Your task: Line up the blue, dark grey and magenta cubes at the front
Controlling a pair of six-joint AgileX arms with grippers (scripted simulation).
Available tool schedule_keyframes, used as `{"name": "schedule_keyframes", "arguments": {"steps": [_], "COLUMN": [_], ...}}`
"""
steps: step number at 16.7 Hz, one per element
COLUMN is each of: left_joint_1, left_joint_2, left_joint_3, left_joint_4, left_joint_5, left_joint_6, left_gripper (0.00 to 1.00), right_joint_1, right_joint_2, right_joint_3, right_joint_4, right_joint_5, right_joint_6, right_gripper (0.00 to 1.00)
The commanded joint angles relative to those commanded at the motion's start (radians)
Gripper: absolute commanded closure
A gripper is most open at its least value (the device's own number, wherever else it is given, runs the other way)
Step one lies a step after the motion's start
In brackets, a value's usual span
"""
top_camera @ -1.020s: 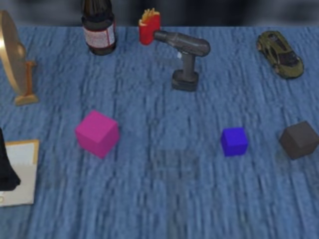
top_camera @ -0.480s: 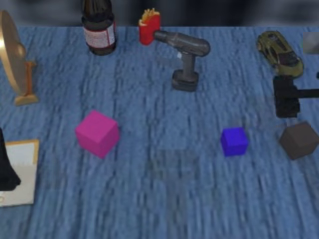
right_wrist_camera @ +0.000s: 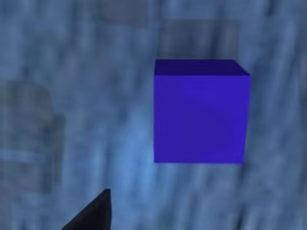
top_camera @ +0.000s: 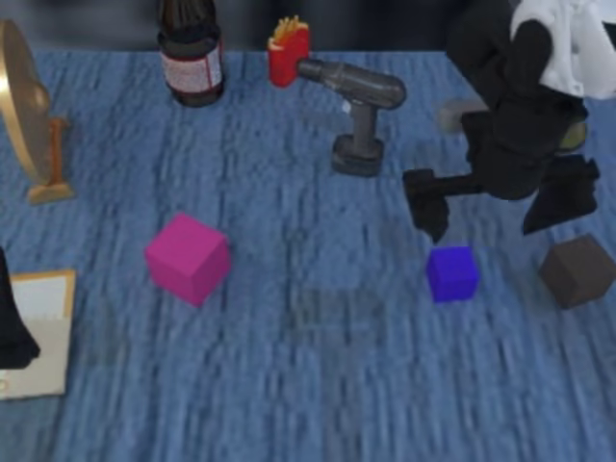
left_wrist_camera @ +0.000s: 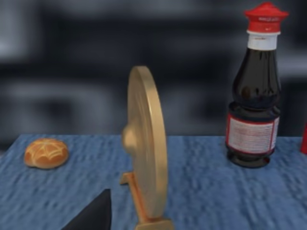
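Note:
The small blue cube [top_camera: 452, 272] rests on the blue cloth at the right. Just behind and above it hovers my right gripper [top_camera: 486, 226], open, its two black fingers spread wide and holding nothing. The right wrist view looks down on the blue cube [right_wrist_camera: 201, 111], with one dark fingertip [right_wrist_camera: 93, 215] off to its side and apart from it. The dark grey cube [top_camera: 577, 270] lies near the right edge, beside the blue one. The larger magenta cube [top_camera: 188, 258] sits left of centre. My left gripper [top_camera: 12, 332] stays parked at the left edge.
Along the back stand a dark sauce bottle [top_camera: 191, 58], a red fries carton [top_camera: 288, 50] and a grey power drill [top_camera: 356, 111]. A gold round gong [top_camera: 24, 111] stands at the left, a white pad [top_camera: 43, 332] in front of it. A bread roll [left_wrist_camera: 46, 153] lies beyond the gong.
My right arm has swung in from the right edge, leftward over the toy car, and now hangs over the blue cube. No cube has moved, nor has the left arm.

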Motion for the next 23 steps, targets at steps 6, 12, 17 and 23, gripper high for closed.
{"name": "schedule_keyframes", "arguments": {"steps": [6,12,17,23], "left_joint_1": [0.0,0.0,0.0,0.0], "left_joint_2": [0.0,0.0,0.0,0.0], "left_joint_3": [0.0,0.0,0.0,0.0], "left_joint_4": [0.0,0.0,0.0,0.0], "left_joint_5": [0.0,0.0,0.0,0.0], "left_joint_6": [0.0,0.0,0.0,0.0], "left_gripper": [0.0,0.0,0.0,0.0], "right_joint_1": [0.029,0.026,0.029,0.03], "right_joint_2": [0.127,0.144,0.229,0.26], "right_joint_3": [0.115,0.088,-0.013,-0.047], "right_joint_4": [-0.061,-0.019,0.174,0.234], "right_joint_5": [0.002,0.003,0.003,0.004], "right_joint_6": [0.02,0.018,0.021,0.023], "right_gripper": [0.0,0.0,0.0,0.0]}}
